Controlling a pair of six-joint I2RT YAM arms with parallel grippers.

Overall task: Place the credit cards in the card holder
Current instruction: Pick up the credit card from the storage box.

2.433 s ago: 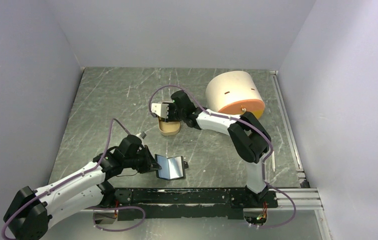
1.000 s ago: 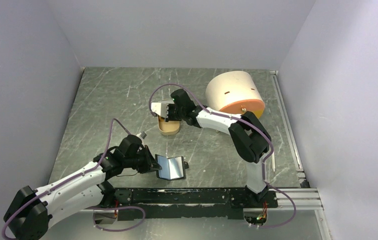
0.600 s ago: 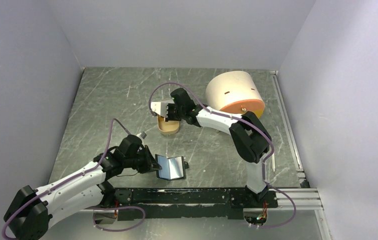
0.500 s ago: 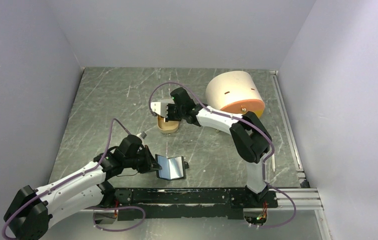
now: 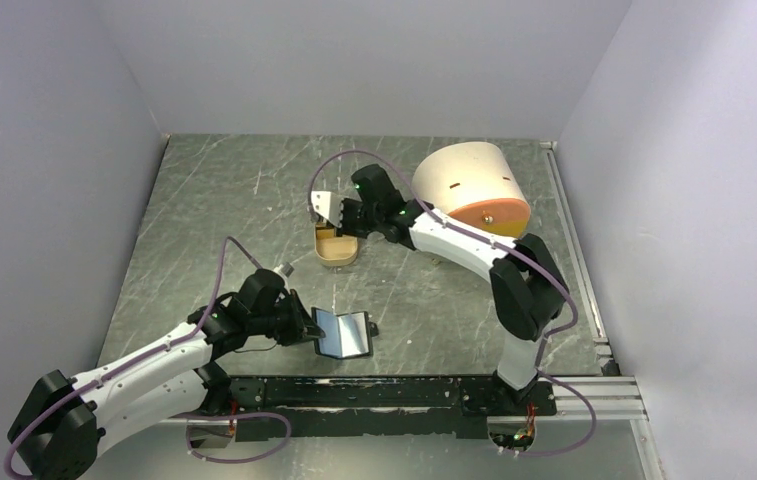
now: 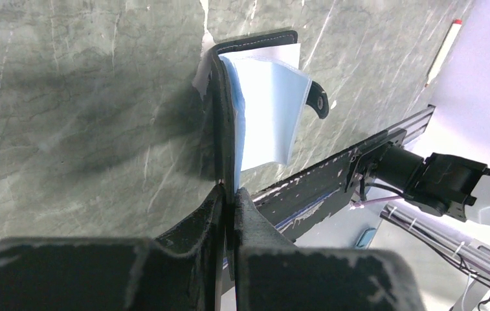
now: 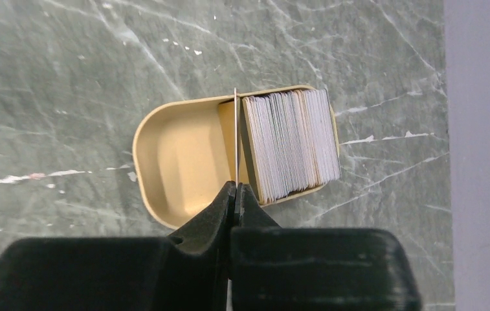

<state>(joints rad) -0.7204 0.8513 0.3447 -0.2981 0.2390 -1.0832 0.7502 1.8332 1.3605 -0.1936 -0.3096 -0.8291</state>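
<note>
One card (image 7: pixel 236 139) pinched edge-on in right end effector (image 7: pixel 235 189), jaws nearly closed on it. Half-second ago it sat low in tan tray (image 7: pixel 164 155); now raised above it. Remaining credit cards (image 7: pixel 290 142) stacked upright at tray end. Left end effector (image 6: pixel 228 194) clamps card holder (image 6: pixel 265 110), open on table (image 5: pixel 204 220). Extraction looks done; carry to holder next.

table (image 5: pixel 214 220): scratched grey-green stone, pretty beat up
tray (image 5: pixel 337 264): tan, mid-table
cylinder (image 5: pixel 464 180): cream-and-orange, far right
card holder (image 5: pixel 344 335): open, near edge
</note>
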